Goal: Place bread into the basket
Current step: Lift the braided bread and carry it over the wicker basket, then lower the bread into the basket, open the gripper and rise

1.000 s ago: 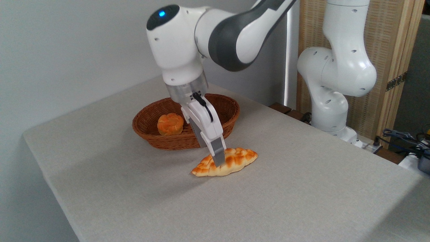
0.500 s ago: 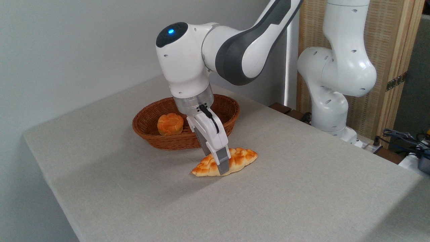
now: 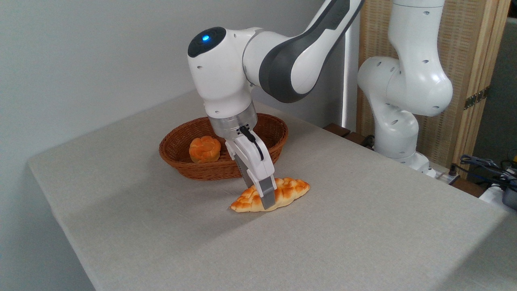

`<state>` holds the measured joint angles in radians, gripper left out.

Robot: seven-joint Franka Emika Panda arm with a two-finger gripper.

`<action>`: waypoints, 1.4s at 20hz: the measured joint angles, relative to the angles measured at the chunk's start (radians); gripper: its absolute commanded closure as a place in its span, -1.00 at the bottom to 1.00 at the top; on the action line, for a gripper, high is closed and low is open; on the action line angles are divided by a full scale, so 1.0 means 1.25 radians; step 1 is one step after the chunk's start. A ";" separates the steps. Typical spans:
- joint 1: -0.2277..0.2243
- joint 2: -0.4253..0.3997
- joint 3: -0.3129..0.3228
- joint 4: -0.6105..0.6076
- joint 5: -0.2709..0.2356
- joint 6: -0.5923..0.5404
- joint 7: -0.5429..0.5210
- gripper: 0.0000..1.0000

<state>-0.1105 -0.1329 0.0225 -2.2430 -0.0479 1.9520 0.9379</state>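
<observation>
**Gripper down over bread, grip unconfirmed**

Gripper [image 3: 267, 198] sits at mid-length of bread [image 3: 270, 195], near finger [image 3: 266, 195] across its front side; far finger hidden, so can't tell if clamped or just straddling. Bread flat on worktop [image 3: 343, 226], both pointed ends free either side of gripper. Basket [image 3: 223, 146] just behind gripper, w/ small bun [image 3: 204, 149] inside at its left. Judgement: loaf prob. light, crust glossy so maybe slippery. Mid-body hold across the narrow width looks right: balanced, ends shouldn't droop.
</observation>
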 measured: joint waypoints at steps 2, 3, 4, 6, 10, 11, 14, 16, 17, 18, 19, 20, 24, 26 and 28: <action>0.000 0.000 0.000 0.000 0.000 0.000 0.000 0.11; 0.000 0.000 0.000 0.000 0.000 0.000 0.000 0.11; 0.000 0.000 0.000 0.000 0.000 0.000 0.000 0.11; 0.000 0.000 0.000 0.000 0.000 0.000 0.000 0.11; 0.000 0.000 0.000 0.000 0.000 0.000 0.000 0.11; 0.000 0.000 0.000 0.000 0.000 0.000 0.000 0.11; 0.000 -0.001 0.000 0.000 0.000 0.000 0.000 0.11; 0.001 -0.006 0.003 0.006 0.000 0.000 0.000 0.11; 0.001 -0.012 0.005 0.013 0.000 0.001 0.000 0.11; 0.001 -0.019 0.007 0.022 0.000 0.001 0.000 0.11; 0.001 -0.028 0.008 0.034 0.000 0.001 0.000 0.11; 0.001 -0.036 0.008 0.044 0.000 0.001 0.000 0.11; -0.001 -0.064 -0.001 0.081 -0.003 -0.023 0.000 0.11; -0.003 -0.071 -0.022 0.107 -0.038 -0.046 0.000 0.11; -0.004 -0.074 -0.054 0.127 -0.092 -0.058 -0.004 0.11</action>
<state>-0.1156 -0.2250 -0.0448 -2.0848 -0.1628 1.8793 0.9323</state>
